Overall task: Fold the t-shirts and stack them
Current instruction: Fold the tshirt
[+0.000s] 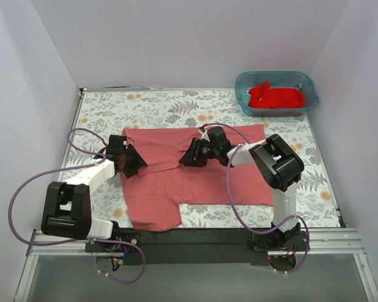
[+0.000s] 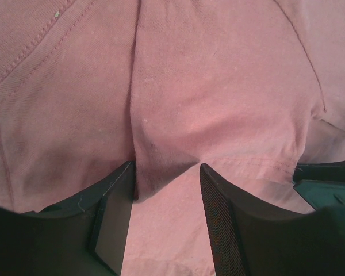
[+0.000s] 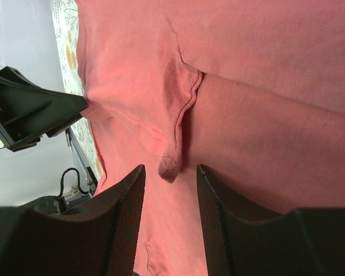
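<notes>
The dusty salmon t-shirt (image 1: 195,182) lies spread mid-worktop (image 1: 151,104). The left gripper (image 1: 135,165) is at the shirt's 9 o'clock edge, jaws parted astride a crease. The right gripper (image 1: 186,157) is toward 12 o'clock, jaws parted around a small fold. The bright red t-shirt (image 1: 276,97) lies bunched in the teal tub (image 1: 242,82) at 1 o'clock.

Overhead view: even, diffuse light from above; the white walls (image 1: 176,38) are rendered bright, without glare, and only faint shadows are cast. Wrist views: the salmon shirt (image 2: 218,86) is shown in fairly sharp focus, a soft shadow being thrown on it near the dark fingers (image 2: 112,224), which are underexposed and slightly blurred.
</notes>
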{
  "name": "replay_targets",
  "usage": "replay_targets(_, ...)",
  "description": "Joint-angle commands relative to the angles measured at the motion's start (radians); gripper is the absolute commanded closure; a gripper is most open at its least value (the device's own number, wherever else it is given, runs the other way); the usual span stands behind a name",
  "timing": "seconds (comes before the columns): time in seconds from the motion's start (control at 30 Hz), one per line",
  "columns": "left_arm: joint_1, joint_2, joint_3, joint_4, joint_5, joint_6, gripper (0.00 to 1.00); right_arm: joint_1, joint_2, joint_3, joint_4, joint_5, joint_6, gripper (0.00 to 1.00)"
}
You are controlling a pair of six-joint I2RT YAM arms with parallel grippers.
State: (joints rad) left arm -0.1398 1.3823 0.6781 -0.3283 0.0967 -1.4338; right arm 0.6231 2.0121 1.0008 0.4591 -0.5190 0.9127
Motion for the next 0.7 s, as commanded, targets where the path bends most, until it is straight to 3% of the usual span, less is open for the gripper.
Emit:
replay_targets(0.0, -0.004, -0.015, -0.011, 0.005, 0.012, 0.004, 0.53, 0.01, 0.016, 0.036, 0.046, 0.022, 0.029, 0.53)
replay_targets(0.17, -0.004, -0.022, -0.008, -0.026, 0.017, -0.002, 0.53, 0.015, 0.017, 0.038, 0.046, 0.019, 0.029, 0.58)
replay_targets(0.47, -0.004, -0.031, -0.009, -0.051, 0.023, -0.005, 0.52, 0.026, 0.019, 0.052, 0.044, 0.002, 0.026, 0.75)
replay_targets(0.6, -0.004, -0.035, -0.002, -0.052, 0.024, -0.002, 0.59, 0.026, 0.007, 0.047, 0.043, 0.002, 0.02, 0.85)
replay_targets(0.67, -0.004, -0.04, 0.003, -0.058, 0.028, 0.001, 0.7, 0.026, 0.002, 0.044, 0.041, 0.002, 0.017, 0.9)
